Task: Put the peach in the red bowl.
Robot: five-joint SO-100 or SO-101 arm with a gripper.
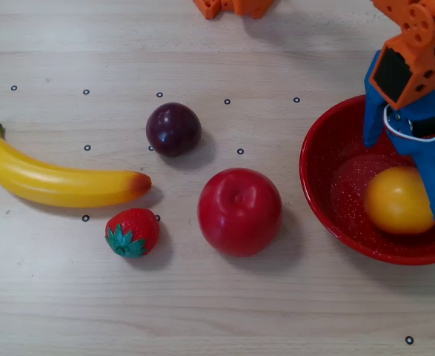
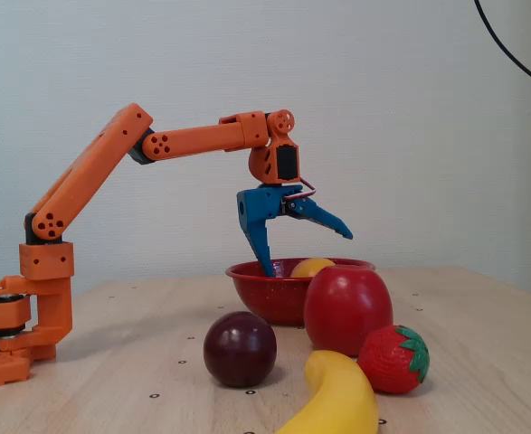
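One peach [image 1: 396, 200] is sitting inside the red bowl [image 1: 328, 159], while the gripper [image 1: 408, 182] is hanging above that bowl, its jaws spread wide, gripping nothing.

Tabletop [image 1: 202, 311]: pale wood-grain laminate, grain running left-right in overhead view. Small black ring marks [image 1: 86, 92] dotted across it in loose rows; one lone ring [image 1: 409, 340] near lower right corner. Soft shadows, even diffuse light. Fixed view: plain white wall [image 2: 410, 108] behind tabletop, faint texture. Thin black cable [image 2: 509, 47] curving across upper right corner of wall.
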